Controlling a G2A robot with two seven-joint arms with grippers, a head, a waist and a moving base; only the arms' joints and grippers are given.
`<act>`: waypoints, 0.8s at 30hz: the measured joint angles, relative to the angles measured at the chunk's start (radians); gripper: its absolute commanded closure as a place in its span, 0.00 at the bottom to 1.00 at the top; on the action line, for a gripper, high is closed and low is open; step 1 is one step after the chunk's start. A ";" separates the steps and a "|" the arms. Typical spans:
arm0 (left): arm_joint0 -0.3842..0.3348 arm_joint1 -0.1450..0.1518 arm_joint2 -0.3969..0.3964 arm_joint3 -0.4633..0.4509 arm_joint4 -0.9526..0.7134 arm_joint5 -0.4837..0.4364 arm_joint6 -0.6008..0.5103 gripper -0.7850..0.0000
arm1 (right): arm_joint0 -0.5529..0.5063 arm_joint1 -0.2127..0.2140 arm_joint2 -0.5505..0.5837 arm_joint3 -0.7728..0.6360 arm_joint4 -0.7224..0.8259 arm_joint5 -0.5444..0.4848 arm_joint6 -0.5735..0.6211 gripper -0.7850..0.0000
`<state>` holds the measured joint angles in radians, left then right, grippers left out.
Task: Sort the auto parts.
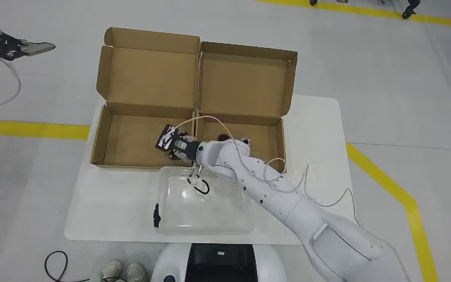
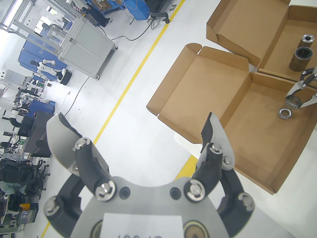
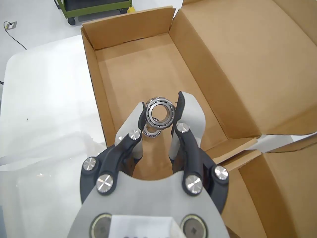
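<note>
The white table [image 1: 317,141] carries 2 open cardboard boxes set side by side, with a clear plastic bin [image 1: 211,208] in front of them. The box on the robot's left [image 3: 128,75] is the one in play. The other box [image 1: 261,137] holds 2 dark metal sleeves [image 2: 301,59] standing upright.

The right arm stretches across the bin, and the right gripper [image 3: 161,105] hangs over the left box, well above its floor. Its fingers are clamped on 1 tapered roller bearing [image 3: 148,116], gripped by the outer race with the bore facing the wrist camera. Another bearing [image 3: 151,133] lies flat on the cardboard almost directly underneath.

The left gripper [image 2: 135,121] hangs off the table over the workshop floor, fingers spread wide and holding nothing.

The step in hand looks like the release of the bearing into its box. To do it well, I would shift the gripper a little sideways over bare cardboard so the held bearing does not strike or stack on the one below. I would then lower it until nearly touching and part the fingers slowly. Gripped on edge, it may roll once freed, so a low drop away from the box wall matters.
</note>
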<state>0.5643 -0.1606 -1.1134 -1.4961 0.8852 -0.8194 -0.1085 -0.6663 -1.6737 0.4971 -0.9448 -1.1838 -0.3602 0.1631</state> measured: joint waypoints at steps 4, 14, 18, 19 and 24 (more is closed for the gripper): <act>0.000 0.000 0.000 0.000 0.000 0.000 0.000 0.00 | 0.041 -0.043 -0.027 0.078 0.019 0.009 0.023 1.00; 0.000 0.000 0.000 0.000 0.000 0.000 0.000 0.00 | 0.102 -0.121 -0.061 0.222 0.022 0.034 0.071 0.71; 0.000 0.000 0.000 0.000 0.000 0.000 0.000 0.00 | 0.113 -0.136 -0.057 0.252 0.015 0.033 0.058 0.67; 0.000 0.000 0.000 0.000 0.000 0.000 0.000 0.00 | 0.114 -0.138 -0.056 0.254 0.013 0.032 0.053 0.66; 0.000 0.000 0.000 0.000 0.000 0.000 0.000 0.00 | 0.103 -0.133 -0.035 0.220 -0.001 0.002 -0.010 0.65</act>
<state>0.5643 -0.1606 -1.1134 -1.4961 0.8852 -0.8194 -0.1085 -0.5632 -1.8067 0.4622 -0.7246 -1.1845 -0.3587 0.1535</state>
